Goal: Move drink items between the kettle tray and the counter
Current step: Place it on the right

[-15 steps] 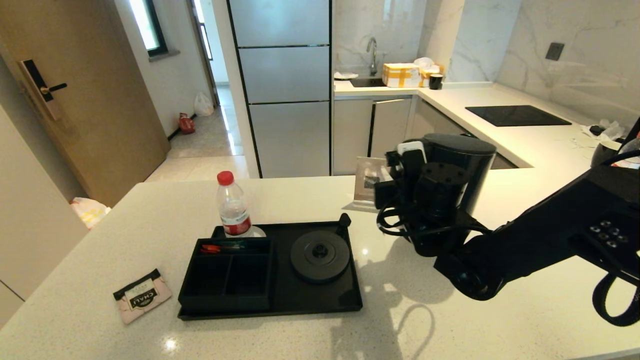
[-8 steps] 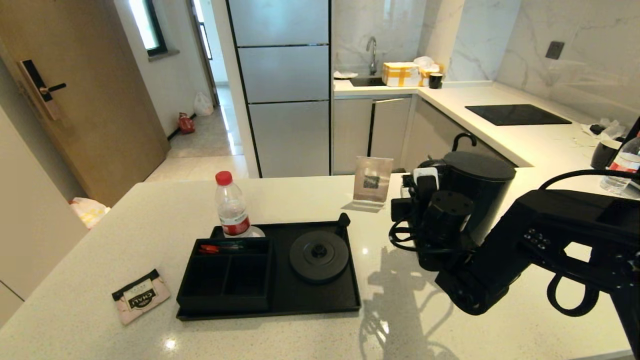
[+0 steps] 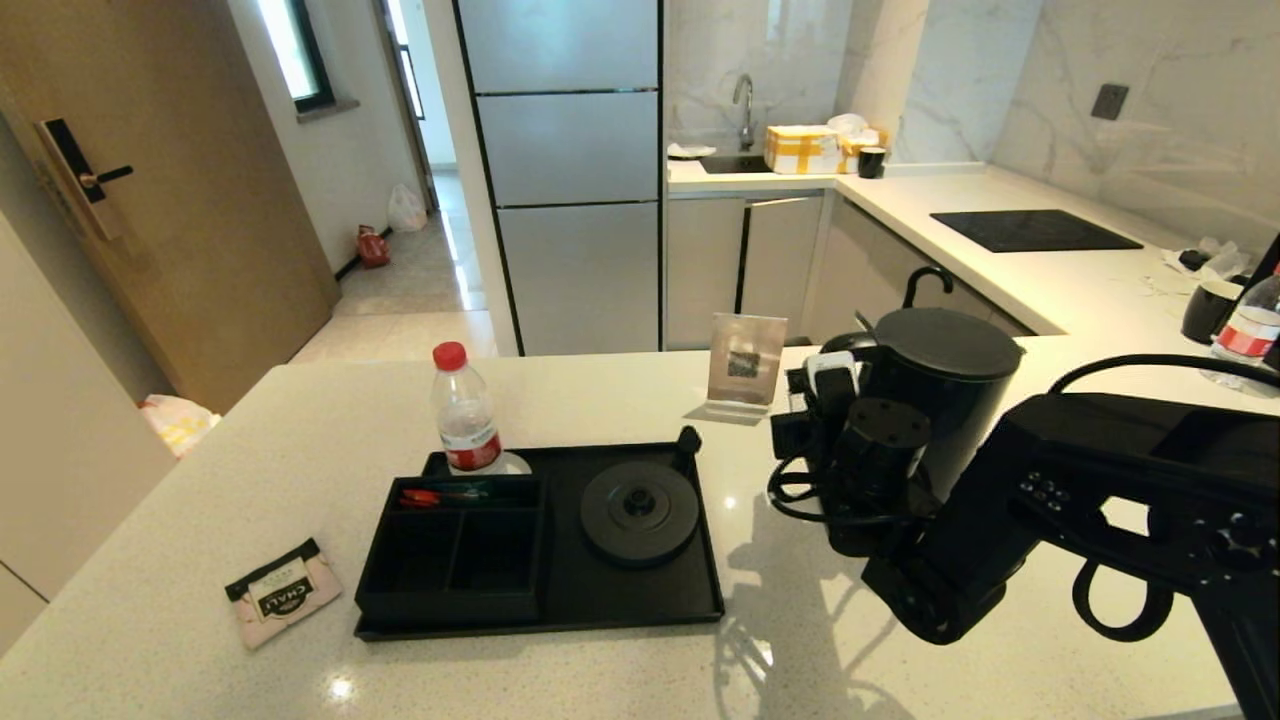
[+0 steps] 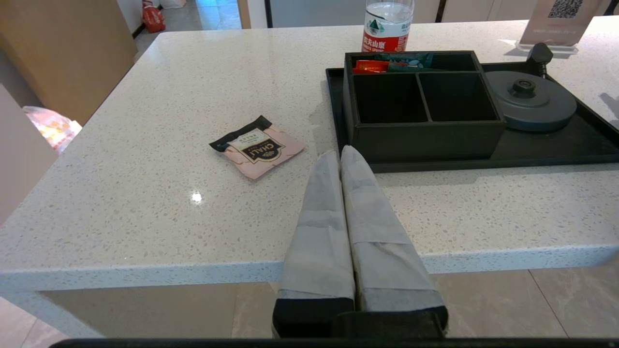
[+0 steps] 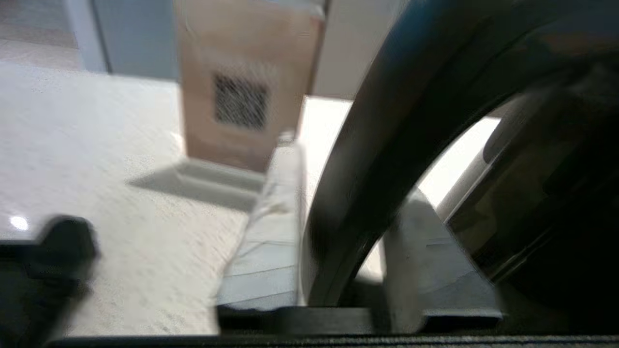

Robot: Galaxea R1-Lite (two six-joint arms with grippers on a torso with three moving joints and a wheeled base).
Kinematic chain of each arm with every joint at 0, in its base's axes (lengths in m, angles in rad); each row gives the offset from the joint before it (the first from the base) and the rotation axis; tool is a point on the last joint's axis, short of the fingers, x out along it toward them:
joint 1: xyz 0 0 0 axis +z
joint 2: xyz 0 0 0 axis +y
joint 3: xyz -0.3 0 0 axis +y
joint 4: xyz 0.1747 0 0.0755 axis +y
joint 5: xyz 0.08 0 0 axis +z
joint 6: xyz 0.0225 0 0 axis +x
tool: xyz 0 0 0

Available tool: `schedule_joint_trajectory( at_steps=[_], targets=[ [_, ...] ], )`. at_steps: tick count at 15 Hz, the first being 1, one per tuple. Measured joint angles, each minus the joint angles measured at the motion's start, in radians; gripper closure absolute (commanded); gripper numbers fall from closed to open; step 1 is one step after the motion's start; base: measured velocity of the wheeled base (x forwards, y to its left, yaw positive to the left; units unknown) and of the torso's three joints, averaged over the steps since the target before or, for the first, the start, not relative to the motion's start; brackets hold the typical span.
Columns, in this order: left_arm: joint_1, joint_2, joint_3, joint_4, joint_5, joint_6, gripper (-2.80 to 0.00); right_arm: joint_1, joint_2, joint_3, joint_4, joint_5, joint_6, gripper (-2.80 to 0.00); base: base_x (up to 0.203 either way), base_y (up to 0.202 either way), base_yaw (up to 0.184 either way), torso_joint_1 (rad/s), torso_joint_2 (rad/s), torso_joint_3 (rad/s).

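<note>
Right wrist view shows my right gripper (image 5: pixel 338 227) with its two pale fingers (image 5: pixel 271 241) on either side of the black loop handle (image 5: pixel 367 145) of the kettle (image 3: pixel 945 390). I am grasping that handle. From the head view, the kettle is on the right side of the counter (image 3: pixel 300 430), well apart from the kettle tray (image 3: pixel 640 600), and I cannot tell if it rests on the counter or hangs just above it.

I think the kettle is heavy and stiff, and it may have water inside, so it could swing or tip. The handle is the best place to hold it. Its side looks smooth, wide and round, too big for my fingers. I should keep it upright.

The round base disc (image 3: pixel 640 510) sits on the right part of the tray, with nothing on it. A water bottle (image 3: pixel 465 415) stands at the far left corner of the tray.

The tea sachet (image 3: pixel 284 591) lies flat on the counter, left of the tray. It looks light, thin and soft, so it is best pinched by an edge.

My left gripper (image 4: pixel 341 159) is clenched with nothing in it, at the near edge of the counter.
</note>
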Motion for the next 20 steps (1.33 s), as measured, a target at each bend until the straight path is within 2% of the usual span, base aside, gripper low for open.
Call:
schedule_joint_trajectory(
  at_steps=[8, 13, 20],
  targets=[
    [0.000, 0.000, 0.000, 0.000, 0.000, 0.000, 0.00, 0.000, -0.010, 0.020, 0.001, 0.012, 0.002, -2.80, 0.000, 0.000, 0.000, 0.000, 0.00, 0.000],
    [0.001, 0.000, 0.000, 0.000, 0.000, 0.000, 0.00, 0.000, -0.053, 0.079, -0.007, 0.033, 0.008, -2.80, 0.000, 0.000, 0.000, 0.000, 0.00, 0.000],
    [0.000, 0.000, 0.000, 0.000, 0.000, 0.000, 0.00, 0.008, -0.139, 0.232, -0.023, 0.056, 0.045, -2.80, 0.000, 0.000, 0.000, 0.000, 0.00, 0.000]
  ],
)
